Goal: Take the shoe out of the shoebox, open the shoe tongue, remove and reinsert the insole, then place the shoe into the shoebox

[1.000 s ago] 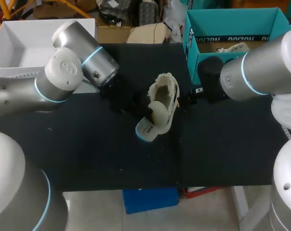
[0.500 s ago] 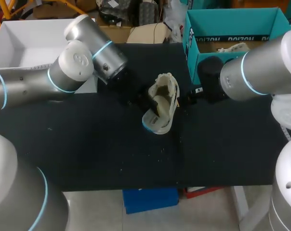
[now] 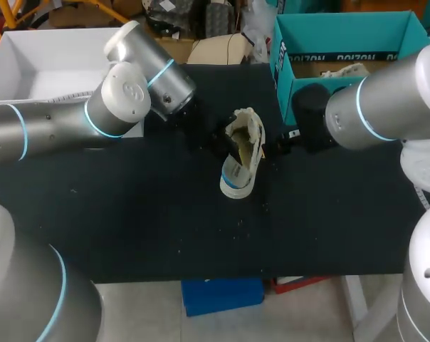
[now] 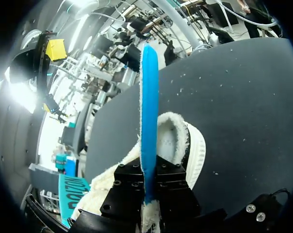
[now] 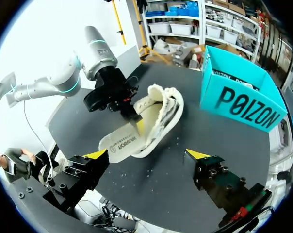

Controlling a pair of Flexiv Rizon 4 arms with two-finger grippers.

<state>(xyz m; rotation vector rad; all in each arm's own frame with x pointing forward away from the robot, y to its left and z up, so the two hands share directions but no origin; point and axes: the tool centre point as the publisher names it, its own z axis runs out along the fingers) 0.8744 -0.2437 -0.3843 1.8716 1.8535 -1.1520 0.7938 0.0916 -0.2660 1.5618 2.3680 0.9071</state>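
— While the shoe (image 3: 252, 134) sits near the middle of the black table (image 3: 129, 214), the left gripper (image 3: 228, 149) is in at its mouth from ten o'clock; its fingers are pinched narrow on the insole (image 3: 235, 184), one on each face.

— And that insole is only partly in; its free end pokes out of the shoe toward six o'clock, pale on its face with a blue rim; from the left wrist it shows edge-on, a thin blue blade rising straight out of the closed fingers, with the shoe's fleecy collar just behind it.

— What about the right gripper (image 5: 146, 155)?

— Spread wide, nothing between the yellow tips; it hovers at three o'clock of the shoe, near it but apart; from its own wrist the shoe and insole lie dead ahead, with the left arm's gripper just beyond them.

— And the shoebox (image 3: 343, 43)?

— Teal and open-topped, up at one o'clock of the shoe by the table's edge; it stands apart from the shoe; the right arm crosses just in front of it.
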